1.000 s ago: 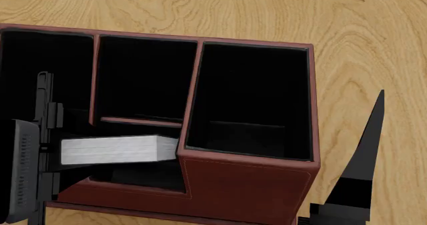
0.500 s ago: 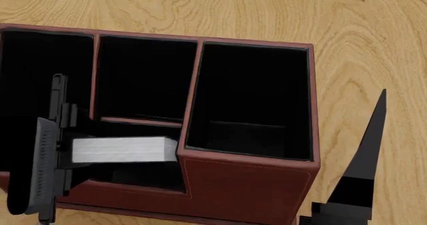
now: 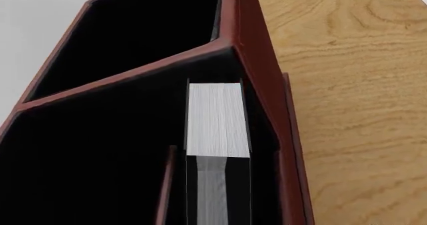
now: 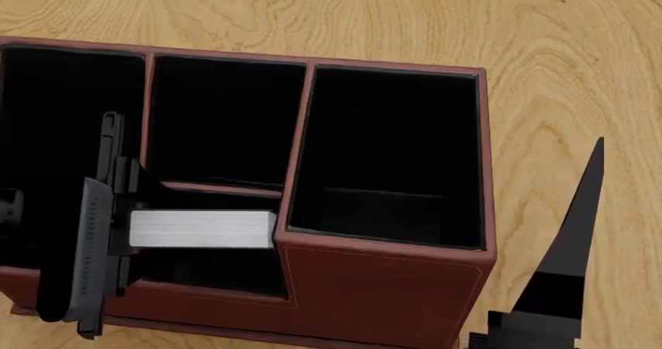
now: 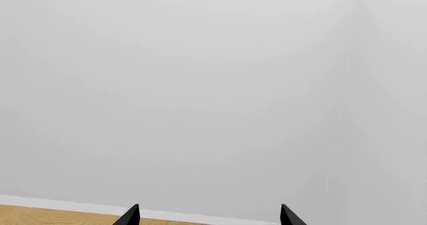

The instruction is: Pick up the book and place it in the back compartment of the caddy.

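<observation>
Black and grey, the left hand (image 4: 122,233) sits at the lower left of the head view, its fingers closed on the book (image 4: 201,229), which it holds with the white page edges facing up. Book and hand are over the small squarish back compartment (image 4: 212,264) at the lower middle-left of the frame, the book's right end just beside the tall stepped wall of the caddy (image 4: 383,287). A thin crossbar above the book separates this cell from the longer cell above it. In the left wrist view the book (image 3: 215,120) stands between black-lined walls, close to the caddy's red-brown outer side (image 3: 263,80). Further right in the head view comes the wide tall-walled cell, then bare wood-grain table (image 4: 579,70). At the lower right the right hand (image 4: 553,287) shows as a dark pointed shape clear of the caddy; the right wrist view shows its two fingertips (image 5: 130,216) set apart with nothing between them.
</observation>
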Tool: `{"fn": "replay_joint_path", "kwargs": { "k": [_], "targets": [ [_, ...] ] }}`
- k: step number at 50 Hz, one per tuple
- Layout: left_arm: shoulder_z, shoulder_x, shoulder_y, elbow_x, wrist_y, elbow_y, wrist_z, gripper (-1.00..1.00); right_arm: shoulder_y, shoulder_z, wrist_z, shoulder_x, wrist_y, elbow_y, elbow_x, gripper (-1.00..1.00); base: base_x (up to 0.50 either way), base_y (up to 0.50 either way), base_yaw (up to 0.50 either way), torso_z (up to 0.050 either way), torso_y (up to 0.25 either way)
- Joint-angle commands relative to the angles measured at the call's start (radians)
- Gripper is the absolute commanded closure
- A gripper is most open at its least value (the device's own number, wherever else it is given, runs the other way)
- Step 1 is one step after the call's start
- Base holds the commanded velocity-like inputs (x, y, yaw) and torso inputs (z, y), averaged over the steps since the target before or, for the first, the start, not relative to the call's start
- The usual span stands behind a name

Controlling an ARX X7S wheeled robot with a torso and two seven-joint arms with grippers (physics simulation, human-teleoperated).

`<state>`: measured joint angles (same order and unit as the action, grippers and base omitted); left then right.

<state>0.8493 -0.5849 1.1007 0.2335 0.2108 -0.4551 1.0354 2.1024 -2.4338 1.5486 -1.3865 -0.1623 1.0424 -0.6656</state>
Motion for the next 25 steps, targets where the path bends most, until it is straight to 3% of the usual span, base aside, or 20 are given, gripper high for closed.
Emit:
{"fn": "replay_joint_path", "kwargs": {
  "k": [1, 16, 25],
  "targets": [
    [-0.014, 0.035, 0.023, 0.028, 0.03, -0.059, 0.0, 1.0, 0.0, 0.006, 0.001, 0.003, 0.007, 0.0, -0.008, -1.0, 0.0, 0.0, 0.0, 0.0, 0.0],
    [-0.006, 0.058, 0.028, 0.015, 0.057, -0.112, 0.001, 1.0, -0.009, 0.019, 0.0, 0.005, 0.015, 0.0, -0.014, -1.0, 0.0, 0.0, 0.0, 0.0, 0.0],
    [-0.004, 0.052, 0.032, 0.025, -0.003, -0.084, -0.004, 1.0, -0.029, 0.027, 0.004, 0.008, 0.011, -0.005, -0.006, -1.0, 0.0, 0.0, 0.0, 0.0, 0.0]
  ]
}}
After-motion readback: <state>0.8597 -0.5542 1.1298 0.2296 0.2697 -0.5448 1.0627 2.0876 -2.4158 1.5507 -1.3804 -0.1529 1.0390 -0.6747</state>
